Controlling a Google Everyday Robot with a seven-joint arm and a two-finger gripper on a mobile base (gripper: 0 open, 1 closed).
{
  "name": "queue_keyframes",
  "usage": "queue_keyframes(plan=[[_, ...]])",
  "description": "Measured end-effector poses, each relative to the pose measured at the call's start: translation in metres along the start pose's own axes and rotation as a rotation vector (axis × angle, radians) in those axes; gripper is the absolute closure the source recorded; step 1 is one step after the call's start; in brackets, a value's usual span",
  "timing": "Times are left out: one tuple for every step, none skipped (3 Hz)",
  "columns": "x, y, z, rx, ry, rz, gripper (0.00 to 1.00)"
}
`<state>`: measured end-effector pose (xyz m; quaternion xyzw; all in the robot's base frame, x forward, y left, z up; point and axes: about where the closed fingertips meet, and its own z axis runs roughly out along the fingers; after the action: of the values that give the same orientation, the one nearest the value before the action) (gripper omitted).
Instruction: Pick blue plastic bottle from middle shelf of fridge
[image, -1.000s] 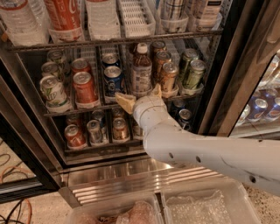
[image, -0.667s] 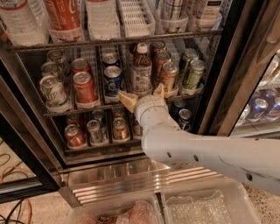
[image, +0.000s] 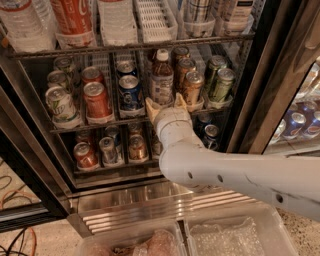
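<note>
The fridge stands open with a black door frame. On its middle shelf the blue plastic bottle stands upright in the fourth lane, with a white cap, brown neck and bluish-white label. It is taller than the cans beside it. My gripper is at the shelf's front edge, right below and in front of the bottle. It is open, with one tan fingertip left of the bottle's base and the other right of it. My white arm hides the bottle's foot.
A blue can stands left of the bottle, gold cans right of it, then green cans. Red cans and a pale can stand farther left. Big bottles fill the rack above, short cans the rack below. Clear bins lie beneath.
My gripper has moved a little forward toward the bottle, so its fingertips now flank the bottle's base. The bottle and the cans have not moved.
</note>
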<state>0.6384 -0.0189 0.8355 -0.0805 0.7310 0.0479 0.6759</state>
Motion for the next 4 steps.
queue_keyframes(plan=[[-0.007, 0.006, 0.015, -0.014, -0.022, -0.015, 0.33], [-0.012, 0.008, 0.022, -0.021, -0.033, -0.022, 0.33], [-0.016, 0.006, 0.032, -0.018, -0.039, -0.028, 0.52], [-0.015, 0.006, 0.037, -0.021, -0.036, -0.034, 0.75]])
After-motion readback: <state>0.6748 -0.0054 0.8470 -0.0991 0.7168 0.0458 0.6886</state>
